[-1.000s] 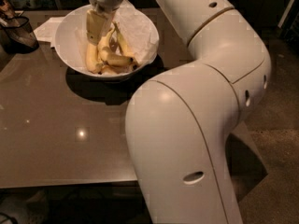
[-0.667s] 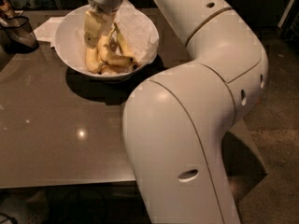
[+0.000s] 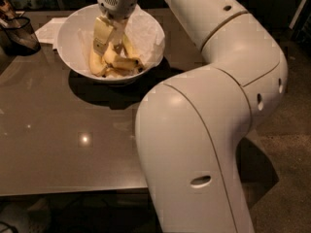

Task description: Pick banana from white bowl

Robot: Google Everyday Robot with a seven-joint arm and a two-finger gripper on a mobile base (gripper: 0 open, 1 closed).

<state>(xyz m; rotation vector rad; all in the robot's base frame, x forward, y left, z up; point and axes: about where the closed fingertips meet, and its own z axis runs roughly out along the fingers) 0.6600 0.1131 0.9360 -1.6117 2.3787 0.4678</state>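
Bulky white arm, grey joint seams, oval slots; cream pincer in white bowl.

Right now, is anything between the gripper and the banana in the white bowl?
Nothing visible. The gripper is down inside the white bowl, right above the banana; other bananas lie close beside it.

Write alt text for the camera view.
The gripper is down inside a white bowl, among bananas, on a dark glossy table. The robot's bulky white arm fills the right foreground.
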